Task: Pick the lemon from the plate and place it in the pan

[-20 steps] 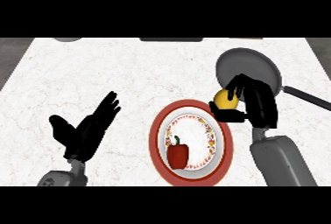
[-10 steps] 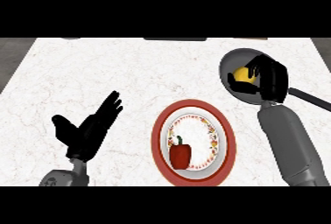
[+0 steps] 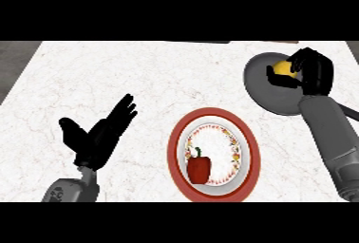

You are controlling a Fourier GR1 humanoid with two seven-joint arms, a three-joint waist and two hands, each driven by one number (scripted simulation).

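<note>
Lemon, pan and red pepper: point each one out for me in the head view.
lemon (image 3: 282,68), head view, on its visible yellow skin.
pan (image 3: 270,97), head view, on the bare grey base.
red pepper (image 3: 199,170), head view, on the middle of its red body.

Red bell pepper (image 3: 199,170) sits low in the middle of the view, upright, with its green stem pointing to the far side. White marble counter (image 3: 140,71) with faint veins fills most of the view. Grey floor (image 3: 10,71) shows past its left edge.
</note>
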